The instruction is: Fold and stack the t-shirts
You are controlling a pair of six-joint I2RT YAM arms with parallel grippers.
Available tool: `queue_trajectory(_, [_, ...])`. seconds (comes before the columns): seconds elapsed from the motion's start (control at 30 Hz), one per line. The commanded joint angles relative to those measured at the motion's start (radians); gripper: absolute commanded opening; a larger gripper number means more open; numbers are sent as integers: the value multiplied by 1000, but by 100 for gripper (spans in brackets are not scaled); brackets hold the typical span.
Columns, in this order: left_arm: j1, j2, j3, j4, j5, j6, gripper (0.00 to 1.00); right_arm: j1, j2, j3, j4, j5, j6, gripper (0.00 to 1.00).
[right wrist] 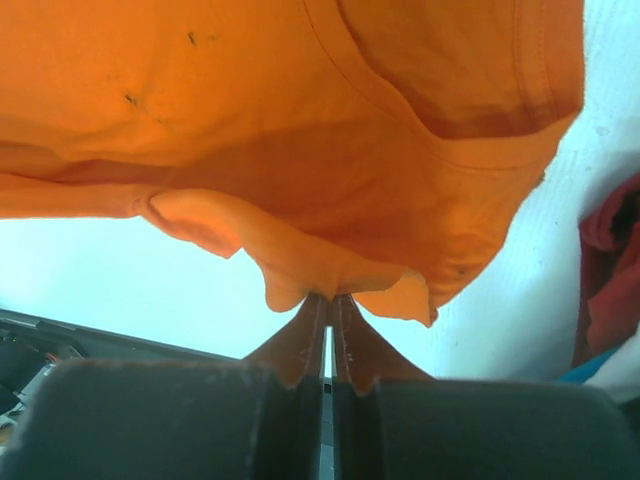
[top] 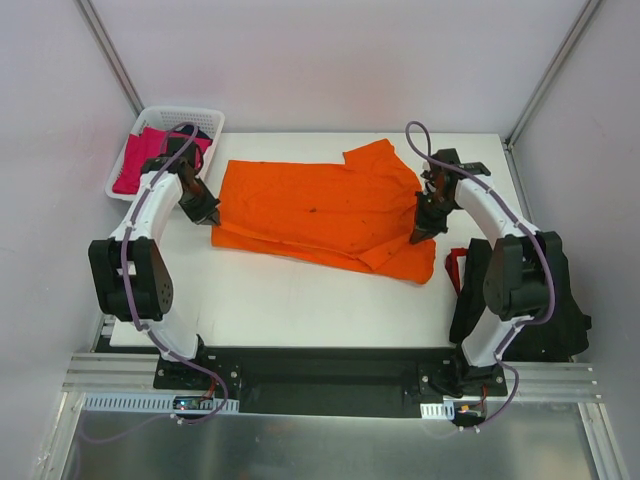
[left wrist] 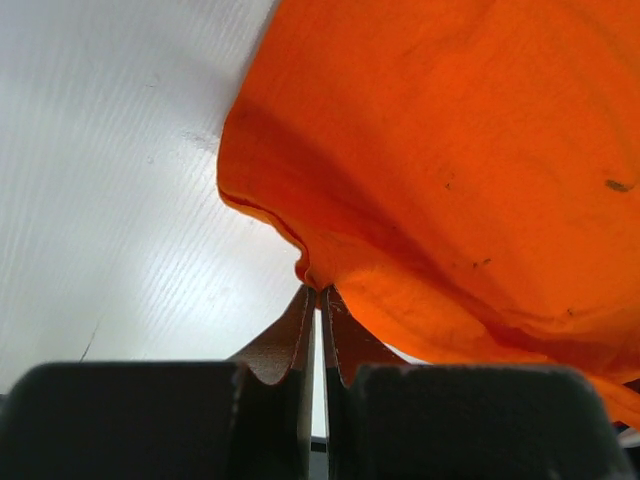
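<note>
While the overhead view takes in the whole orange t-shirt (top: 320, 210), spread across the middle of the white surface (top: 300, 300), only the wrist views show how it is gripped. From the left wrist, the left fingers (left wrist: 303, 325) are pressed together on a small peak of the shirt's edge, right at their tips. The cloth lifts from that pinch and fans out ahead of them and to their right, with bare surface to their left. From the right wrist, the right fingers (right wrist: 305, 335) are closed just as tightly, nipping a folded bit of edge at their tips. Orange cloth hangs ahead of them and to both sides, and a stitched hem runs ahead to their right.

Neither wrist view shows where on the shirt each pinch sits. From above, the left fingers are at its left edge and the right fingers at its right side.

Only the overhead view shows the white basket (top: 180, 112) beyond the left fingers, holding a magenta-pink t-shirt (top: 140, 160). Black cloth with a red trim (top: 457, 262) lies near the right fingers, towards the arm's base. The right wrist view catches just its red part, at its right edge.
</note>
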Motion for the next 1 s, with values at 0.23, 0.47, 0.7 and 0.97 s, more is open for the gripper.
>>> queue_trajectory(0.23, [-21,76,92,-39,6,1,0,-6,71,123,-18,-64,-4,1])
queue_trajectory(0.47, [-32,133,122,-34,-6,-19,0,-15,96,144,-51,-58,-18,1])
queue_trajectory(0.7, [-32,165,134,-34,-29,-25,0,-41,138,207,-68,-58,-47,1])
queue_trajectory(0.97, [-32,169,122,-34,-40,-37,0,-47,191,256,-74,-64,-44,1])
